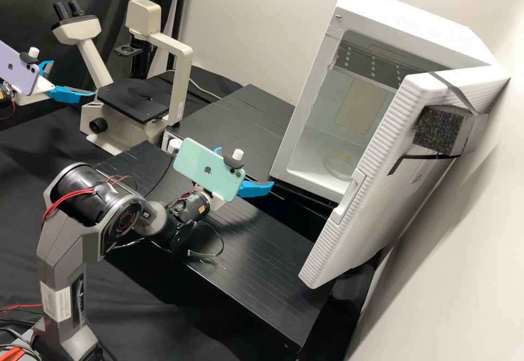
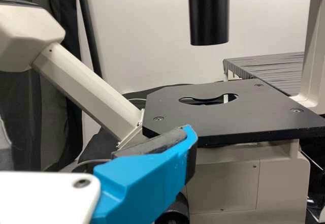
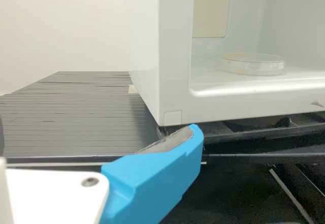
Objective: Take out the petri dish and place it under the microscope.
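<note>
Right gripper (image 1: pixel 245 169), white with bright blue fingers, is hovering above black ridged platform (image 1: pixel 262 252), fingers standing apart. Beyond right gripper, ribbed white door (image 1: pixel 376 181) is standing open on white box-shaped cabinet (image 1: pixel 404 28); clear round petri dish (image 3: pixel 254 67) is lying on cabinet's floor, ahead of right gripper, well apart from it. Farther back, left gripper (image 1: pixel 72 78), also white and blue, is holding fingers apart near cream microscope (image 1: pixel 95 58); flat black stage (image 2: pixel 254 112) is lying ahead of left gripper.
</note>
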`<state>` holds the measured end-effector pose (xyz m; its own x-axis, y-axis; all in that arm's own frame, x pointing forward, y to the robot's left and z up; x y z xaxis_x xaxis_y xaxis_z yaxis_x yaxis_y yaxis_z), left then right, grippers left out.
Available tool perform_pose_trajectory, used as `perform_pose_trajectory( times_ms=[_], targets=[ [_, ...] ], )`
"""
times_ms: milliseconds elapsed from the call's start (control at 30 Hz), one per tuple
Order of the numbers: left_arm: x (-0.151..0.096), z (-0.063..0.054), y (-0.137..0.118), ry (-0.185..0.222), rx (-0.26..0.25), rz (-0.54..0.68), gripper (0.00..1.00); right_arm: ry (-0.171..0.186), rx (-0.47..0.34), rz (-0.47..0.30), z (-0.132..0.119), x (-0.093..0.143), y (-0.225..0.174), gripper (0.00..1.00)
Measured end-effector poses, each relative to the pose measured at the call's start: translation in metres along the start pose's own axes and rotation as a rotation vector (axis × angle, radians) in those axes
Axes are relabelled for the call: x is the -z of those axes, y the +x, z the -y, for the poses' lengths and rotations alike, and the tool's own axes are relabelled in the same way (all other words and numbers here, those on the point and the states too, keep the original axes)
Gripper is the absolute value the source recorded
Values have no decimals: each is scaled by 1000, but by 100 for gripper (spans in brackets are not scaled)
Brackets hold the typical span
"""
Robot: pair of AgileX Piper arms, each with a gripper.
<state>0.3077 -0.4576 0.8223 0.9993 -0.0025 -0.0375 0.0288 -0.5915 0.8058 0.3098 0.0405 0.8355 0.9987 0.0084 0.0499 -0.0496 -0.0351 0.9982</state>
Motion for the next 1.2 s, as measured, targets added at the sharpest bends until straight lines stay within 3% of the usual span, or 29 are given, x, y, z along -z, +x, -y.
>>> perform_pose_trajectory(
  times_ms=[400, 533, 833, 1200],
  targets=[
    [0, 0, 0, 0, 0, 0, 100, -10, -21, -6, -3, -6, -8, 100],
    [0, 0, 0, 0, 0, 0, 100, -4, -64, -9, -17, -19, -26, 100],
    [0, 0, 0, 0, 0, 0, 100, 25, -248, 3, -64, -55, -49, 100],
    [0, 0, 0, 0, 0, 0, 100, -1, -328, 12, -97, -74, -11, 100]
  ],
)
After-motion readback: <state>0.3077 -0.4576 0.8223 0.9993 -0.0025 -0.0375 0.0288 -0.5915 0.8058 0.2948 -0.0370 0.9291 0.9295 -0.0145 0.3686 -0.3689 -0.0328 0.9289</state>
